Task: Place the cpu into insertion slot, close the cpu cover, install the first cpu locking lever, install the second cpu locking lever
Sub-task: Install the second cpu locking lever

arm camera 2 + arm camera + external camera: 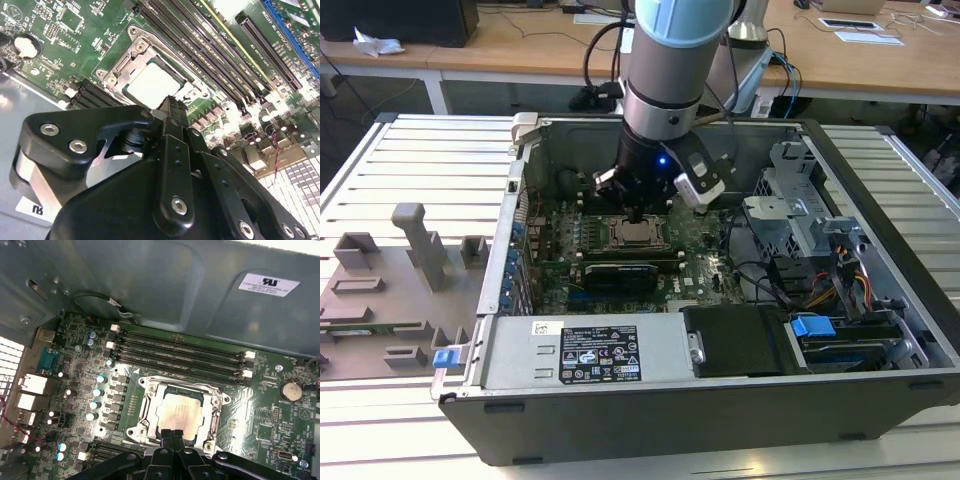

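Note:
The cpu (177,410) lies flat in the motherboard's socket, its dull silver top showing through the window of the cpu cover (149,407). The cover's metal frame lies down around the chip. The insertion slot's contacts are hidden beneath the chip. My gripper (173,436) hangs just over the cpu, its two black fingers pressed together with nothing between them. In the second wrist view the gripper (170,105) points at the rim of the cpu (150,85). In the exterior view the gripper (636,213) stands upright over the cpu (633,234) inside the open computer case.
Long memory slots (180,347) run beside the socket, below the case wall (150,280). A coin battery (291,390) sits on the board. A black card (620,272) lies in front of the socket. A drive cage (800,190) and cables (760,270) fill the exterior view's right.

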### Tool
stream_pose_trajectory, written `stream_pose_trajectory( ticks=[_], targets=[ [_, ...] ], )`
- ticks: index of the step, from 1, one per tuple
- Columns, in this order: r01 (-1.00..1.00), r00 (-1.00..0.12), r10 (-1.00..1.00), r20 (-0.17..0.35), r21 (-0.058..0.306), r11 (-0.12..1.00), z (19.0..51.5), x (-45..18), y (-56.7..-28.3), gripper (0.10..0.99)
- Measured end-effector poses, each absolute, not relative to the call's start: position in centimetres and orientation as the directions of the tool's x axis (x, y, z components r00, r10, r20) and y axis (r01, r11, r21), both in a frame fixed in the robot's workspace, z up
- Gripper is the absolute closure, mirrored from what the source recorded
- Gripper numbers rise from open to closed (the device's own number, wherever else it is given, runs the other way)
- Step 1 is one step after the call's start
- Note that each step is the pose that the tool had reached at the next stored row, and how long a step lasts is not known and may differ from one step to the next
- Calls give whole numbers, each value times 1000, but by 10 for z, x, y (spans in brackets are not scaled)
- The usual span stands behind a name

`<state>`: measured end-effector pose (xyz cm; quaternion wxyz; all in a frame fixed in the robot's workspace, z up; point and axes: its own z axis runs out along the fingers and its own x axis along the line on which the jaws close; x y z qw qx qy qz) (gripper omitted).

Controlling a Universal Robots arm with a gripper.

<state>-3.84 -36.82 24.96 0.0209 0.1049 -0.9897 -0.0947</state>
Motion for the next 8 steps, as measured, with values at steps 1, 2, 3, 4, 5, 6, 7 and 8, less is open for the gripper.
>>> stream_pose_trajectory(
  ticks=[1,2,3,4,5,6,7,8],
  targets=[
    [-204,-977,-212,22,192,960,252,-38,-368,980],
    [-204,-977,-212,22,192,960,255,-38,-368,980],
    [-204,-977,-212,22,192,960,258,-38,-368,980],
    [-204,-977,-212,22,192,960,260,-38,-368,980],
    [-204,-977,-212,22,192,960,264,-38,-368,980],
    [-204,-977,-212,22,192,960,267,-38,-368,980],
    [-204,-977,-212,22,192,960,270,-38,-368,980],
    [-204,-977,-212,22,192,960,272,-38,-368,980]
  ],
)
